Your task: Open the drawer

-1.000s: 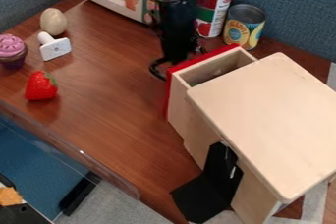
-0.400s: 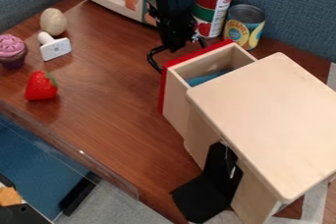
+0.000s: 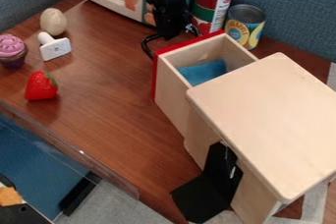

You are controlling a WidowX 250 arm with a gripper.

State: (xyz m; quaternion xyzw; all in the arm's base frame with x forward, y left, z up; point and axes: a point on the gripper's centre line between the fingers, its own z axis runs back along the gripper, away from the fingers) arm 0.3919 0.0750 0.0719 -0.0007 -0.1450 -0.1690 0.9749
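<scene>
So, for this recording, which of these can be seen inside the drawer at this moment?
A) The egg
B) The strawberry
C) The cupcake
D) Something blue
D: a blue thing shows inside the pulled-out drawer, while the strawberry, egg and cupcake all sit outside it on the wooden surface.

Drawer [image 3: 172, 96] partly open, blue item [image 3: 202, 72] inside; black hand [image 3: 170, 41] at red front [image 3: 155, 76].
</scene>
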